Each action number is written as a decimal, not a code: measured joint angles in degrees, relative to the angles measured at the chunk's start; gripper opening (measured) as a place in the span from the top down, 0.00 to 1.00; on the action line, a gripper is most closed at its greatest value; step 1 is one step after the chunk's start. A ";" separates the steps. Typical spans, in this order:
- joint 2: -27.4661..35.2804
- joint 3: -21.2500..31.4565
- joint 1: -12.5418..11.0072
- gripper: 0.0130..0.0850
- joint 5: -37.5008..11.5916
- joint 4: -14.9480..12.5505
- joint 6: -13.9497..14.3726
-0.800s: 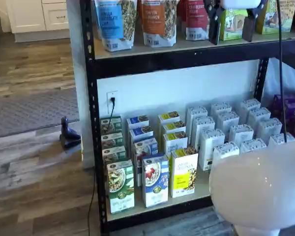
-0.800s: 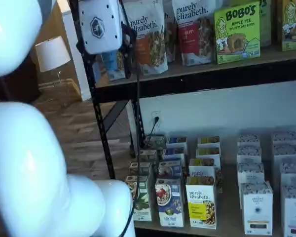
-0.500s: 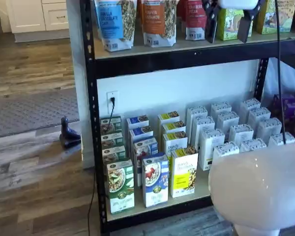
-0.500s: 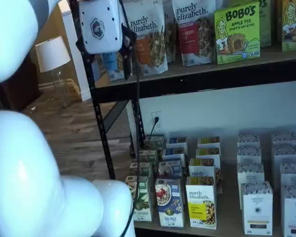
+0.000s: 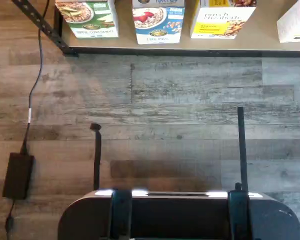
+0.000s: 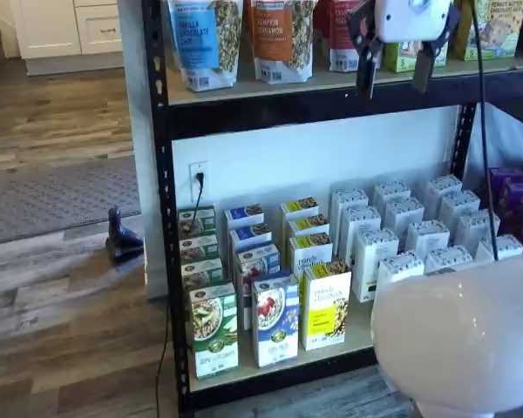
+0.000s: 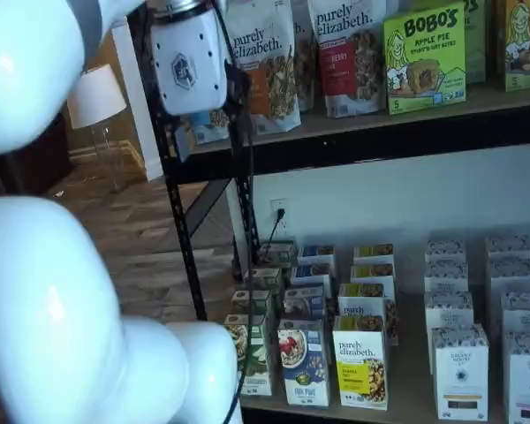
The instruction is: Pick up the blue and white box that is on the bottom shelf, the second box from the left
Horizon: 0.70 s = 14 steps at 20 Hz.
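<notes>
1. The white-bodied gripper with two black fingers [image 6: 392, 80] hangs high in front of the upper shelf, well above the lower rows of boxes; its fingers stand apart with a plain gap between them and hold nothing. In a shelf view its white body [image 7: 189, 62] shows beside the rack's black steel upright.
2. The tall slim blue and white cardboard box picturing a bowl with red berries [image 6: 275, 319] stands upright at the front edge of the pale tan bottom shelf with its black metal front rail [image 6: 270, 379]. It also shows in a shelf view [image 7: 305, 363] and in the wrist view [image 5: 158, 21].
3. Just beside it on one side stands a green-and-white box [image 6: 213, 330], on the other a yellow box [image 6: 326, 306] — all three in one front row, with more boxes lined up behind them.
4. White boxes with dark print [image 6: 399, 266] fill the rest of that shelf.
5. In the wrist view, grey-brown wood-plank flooring [image 5: 180, 105] lies in front of the shelf, and a black power adapter on a cable [image 5: 18, 175] rests on it.
</notes>
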 joint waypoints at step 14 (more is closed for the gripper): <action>1.17 13.51 1.73 0.00 -14.24 -0.64 1.37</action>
